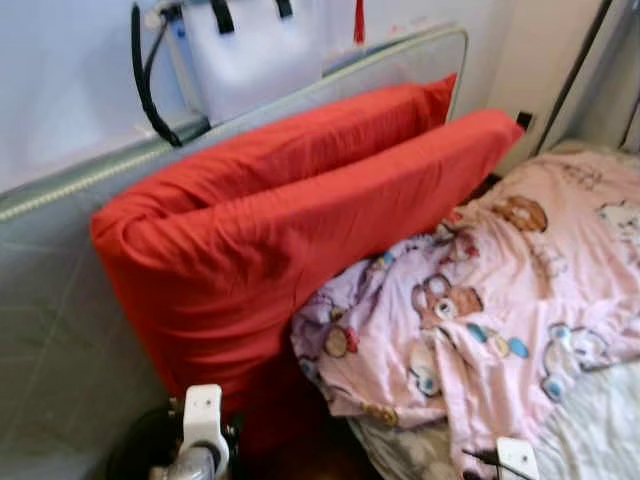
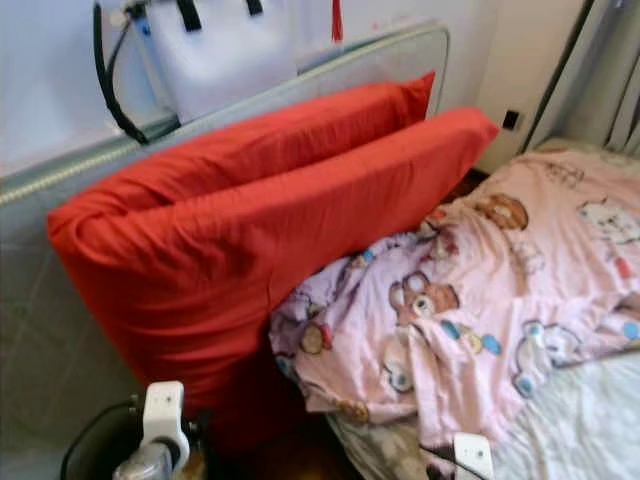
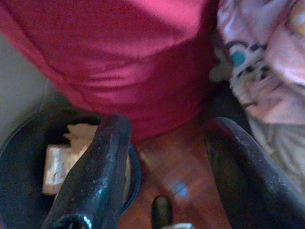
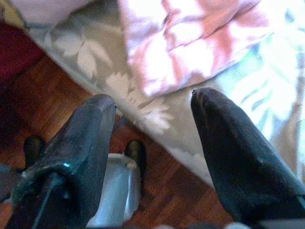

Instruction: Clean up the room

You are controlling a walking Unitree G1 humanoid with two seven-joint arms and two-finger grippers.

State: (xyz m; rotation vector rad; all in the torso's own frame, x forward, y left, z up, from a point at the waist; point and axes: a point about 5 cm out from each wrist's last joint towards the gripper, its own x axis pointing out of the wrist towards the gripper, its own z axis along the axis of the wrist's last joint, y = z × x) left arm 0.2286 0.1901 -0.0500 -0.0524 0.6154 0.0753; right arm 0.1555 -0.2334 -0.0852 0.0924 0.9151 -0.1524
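Daylight floods the scene from beyond the pink blanket (image 1: 520,290), on the side away from the red pillow (image 1: 290,240). In the head views the white bag (image 1: 255,50) above the pillow is bright, its edges still clear against the wall. Both head views are soft throughout, with light motion blur on the blanket's print. A deep shadow pools under the pillow's lower end, where the floor goes nearly black. In the right wrist view the blanket and sheet (image 4: 267,81) blow out to white. In the left wrist view the close left tool (image 3: 167,181) is dim and out of focus, and the pillow shows a magenta cast.
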